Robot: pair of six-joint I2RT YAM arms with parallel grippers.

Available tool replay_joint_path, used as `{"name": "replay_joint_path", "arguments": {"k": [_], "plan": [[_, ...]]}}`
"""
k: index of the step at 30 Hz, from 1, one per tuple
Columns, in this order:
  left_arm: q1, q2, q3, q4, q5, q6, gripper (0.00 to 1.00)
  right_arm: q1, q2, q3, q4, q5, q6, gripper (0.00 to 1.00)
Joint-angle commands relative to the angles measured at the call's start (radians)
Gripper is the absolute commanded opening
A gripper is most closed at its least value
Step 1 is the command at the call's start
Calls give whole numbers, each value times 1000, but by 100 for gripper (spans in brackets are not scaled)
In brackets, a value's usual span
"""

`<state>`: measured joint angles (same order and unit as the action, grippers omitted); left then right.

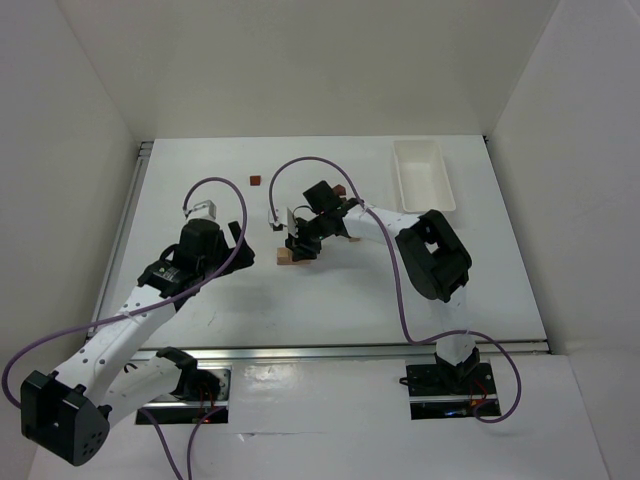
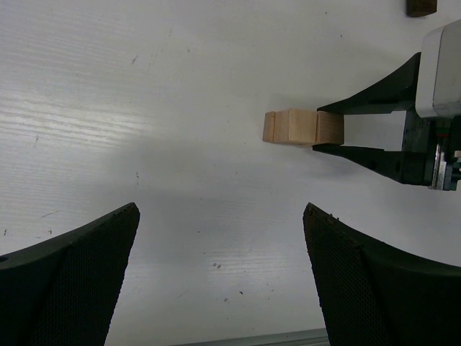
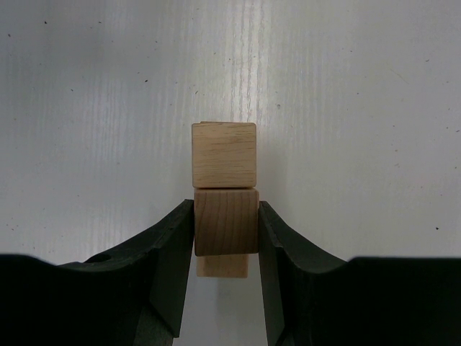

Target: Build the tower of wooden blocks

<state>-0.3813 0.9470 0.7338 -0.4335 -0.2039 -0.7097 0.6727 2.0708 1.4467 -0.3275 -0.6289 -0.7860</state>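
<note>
The wood block tower (image 1: 291,257) is a small row of pale blocks on the white table. In the right wrist view a pale block (image 3: 224,155) lies ahead, and an orange-tan block (image 3: 226,231) sits between my fingers, above another pale block (image 3: 223,265). My right gripper (image 3: 226,205) is shut on the orange-tan block; it also shows in the top view (image 1: 298,245). My left gripper (image 2: 221,213) is open and empty, left of the blocks (image 2: 292,127) and apart from them; it also shows in the top view (image 1: 240,242).
A dark brown block (image 1: 254,180) lies at the back. Another brown block sits behind the right wrist, also at the left wrist view's top right (image 2: 421,7). A white tray (image 1: 420,175) stands at the back right. White walls enclose the table.
</note>
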Motion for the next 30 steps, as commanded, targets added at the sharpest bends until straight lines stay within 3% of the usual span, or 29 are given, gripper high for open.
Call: {"name": "replay_joint_path", "arguments": {"k": [1,17,24,30], "plan": [[-4,-2,-2,22,-6,9,100,11,9,20,-7,-5,-4,35],[-4,-2,-2,22,-6,9,100,11,18,29,-7,14,-4,35],[-34,-2,7,13,-37,9,100,21,18,29,2,23,5,42],[-44,7,16,4,-46,9,100,21,18,29,2,23,5,42]]}}
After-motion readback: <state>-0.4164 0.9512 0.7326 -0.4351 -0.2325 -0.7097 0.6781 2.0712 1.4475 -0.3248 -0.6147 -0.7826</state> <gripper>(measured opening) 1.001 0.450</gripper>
